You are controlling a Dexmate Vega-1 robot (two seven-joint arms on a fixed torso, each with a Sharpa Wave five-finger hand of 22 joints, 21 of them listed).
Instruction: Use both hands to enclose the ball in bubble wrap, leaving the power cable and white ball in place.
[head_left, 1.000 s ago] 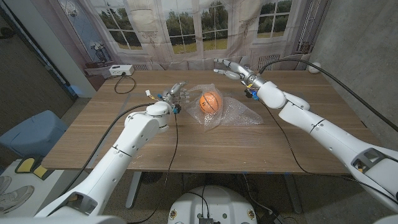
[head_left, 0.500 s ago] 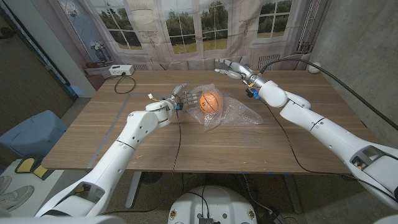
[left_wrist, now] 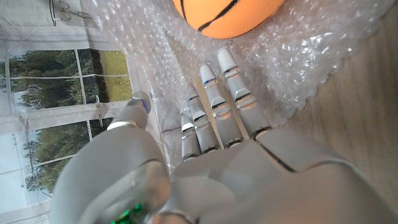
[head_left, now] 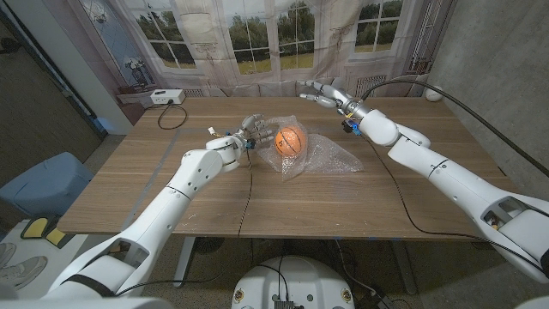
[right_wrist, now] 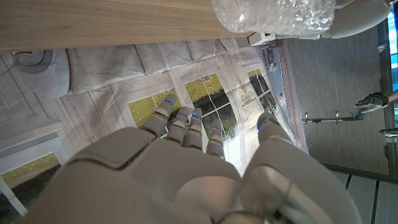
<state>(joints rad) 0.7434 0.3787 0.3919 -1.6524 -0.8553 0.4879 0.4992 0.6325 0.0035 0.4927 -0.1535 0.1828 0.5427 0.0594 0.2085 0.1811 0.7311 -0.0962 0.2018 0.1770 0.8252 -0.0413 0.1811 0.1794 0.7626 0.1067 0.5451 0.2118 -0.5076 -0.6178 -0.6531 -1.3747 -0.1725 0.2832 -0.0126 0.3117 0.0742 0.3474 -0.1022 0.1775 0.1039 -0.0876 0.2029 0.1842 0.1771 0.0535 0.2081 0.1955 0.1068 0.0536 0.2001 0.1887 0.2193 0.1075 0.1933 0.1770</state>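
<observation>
An orange ball with black lines sits on a crumpled sheet of clear bubble wrap at the table's middle. My left hand is just left of the ball with its fingers stretched out at the wrap's left edge, holding nothing. In the left wrist view its fingers reach over the bubble wrap toward the ball. My right hand hovers beyond the wrap's far right side, fingers spread and empty. The right wrist view shows this hand and a bit of bubble wrap.
A white ball lies at the table's far right corner. A white power box with a black cable sits at the far left. Cables from both arms trail over the wooden table.
My left hand has moved forward and right, up to the wrap's left edge. My right hand has drifted slightly farther away and to the right. The ball has stayed put.
</observation>
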